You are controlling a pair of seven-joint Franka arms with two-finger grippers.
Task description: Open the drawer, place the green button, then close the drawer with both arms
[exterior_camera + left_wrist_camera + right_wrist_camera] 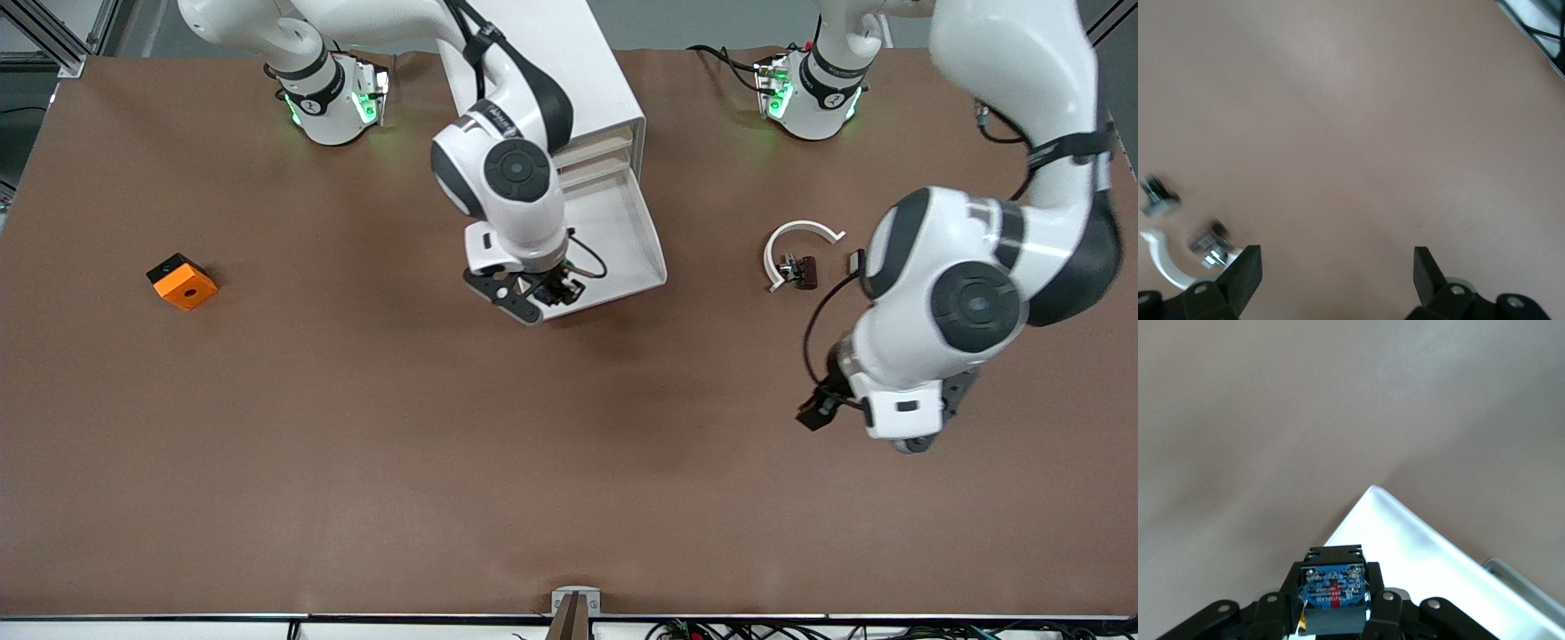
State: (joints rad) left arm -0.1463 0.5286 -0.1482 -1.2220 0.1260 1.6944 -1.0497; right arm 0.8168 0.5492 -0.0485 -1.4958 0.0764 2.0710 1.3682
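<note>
The right gripper [544, 293] holds a small blue circuit board above the open drawer [622, 233]. The left gripper [1337, 280] hangs apart, empty, near the white curved band [797, 250], where the button [788, 268] lies. The button is probably light, stiff and fiddly; hold its body.

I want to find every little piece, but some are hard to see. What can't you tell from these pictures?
- Drawer handle: front view, hidden by the right gripper, which is closed on a small circuit board above the drawer.
- Button: left wrist view, blurred; no green shows.
- Black clip pieces by the white curved band: front view, too small to count.
- Left gripper, open: only fingertips show, cut off by the edge.
</note>
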